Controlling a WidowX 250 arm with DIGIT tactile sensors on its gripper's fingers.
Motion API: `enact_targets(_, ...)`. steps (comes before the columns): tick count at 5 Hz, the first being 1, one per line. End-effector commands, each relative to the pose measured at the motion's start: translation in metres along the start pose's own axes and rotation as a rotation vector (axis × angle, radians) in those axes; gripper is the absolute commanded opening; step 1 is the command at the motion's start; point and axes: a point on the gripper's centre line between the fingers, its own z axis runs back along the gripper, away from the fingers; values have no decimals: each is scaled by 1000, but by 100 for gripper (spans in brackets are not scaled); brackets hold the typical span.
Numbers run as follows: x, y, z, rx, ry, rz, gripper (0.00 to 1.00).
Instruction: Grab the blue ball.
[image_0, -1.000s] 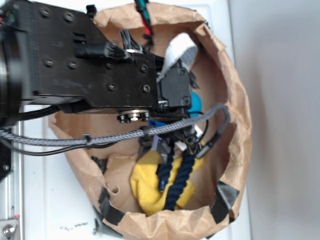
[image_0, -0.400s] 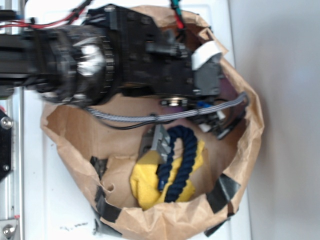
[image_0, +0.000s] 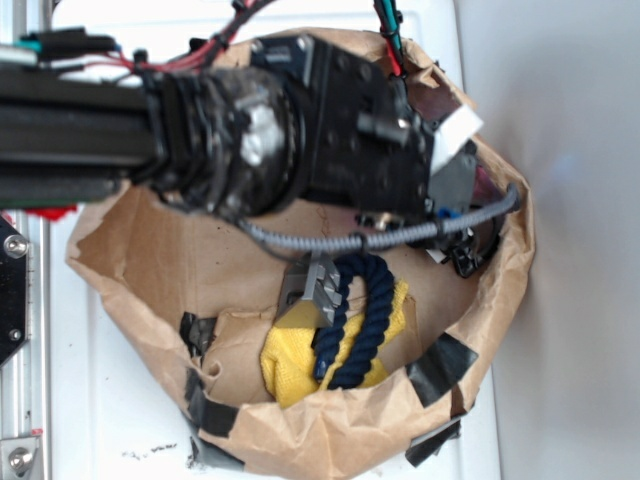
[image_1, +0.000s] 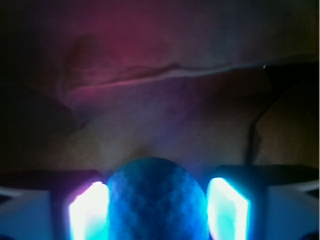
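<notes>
In the wrist view the blue ball (image_1: 156, 200) is a textured teal-blue sphere that fills the gap between my two glowing fingers (image_1: 89, 212). Both pads press against its sides, so my gripper (image_1: 157, 207) is shut on it. In the exterior view my gripper (image_0: 468, 252) is low inside the brown paper bag (image_0: 130, 260), close to its right wall. The arm and wrist hide the ball there.
A dark navy rope loop (image_0: 355, 320) lies on a yellow cloth (image_0: 290, 365) at the bag's front. A small grey block (image_0: 312, 288) sits by the rope's left end. The bag's crumpled wall (image_1: 165, 70) rises just ahead of the fingers.
The arm has swung right and towards the back of the bag, and the gripper now sits against the right wall. The ball, seen beside the gripper a second ago, is now covered by it.
</notes>
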Motion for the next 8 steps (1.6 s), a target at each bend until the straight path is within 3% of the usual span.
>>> enact_targets(1,3,19,18,33,-12,-4,0)
enact_targets(2,2,20,35,-5,24,1,0)
enact_targets(3,2,23,72,10,-12,-63,0)
enact_targets(4,0,35,118,-42,21,-135,0)
enact_targets(5,2,37,149,-78,78,-159,0)
enact_targets(6,3,34,167,-132,204,-170,0)
enact_targets(7,0,25,178,-173,264,-186,0)
enact_targets(8,-8,16,178,-161,218,-186,0)
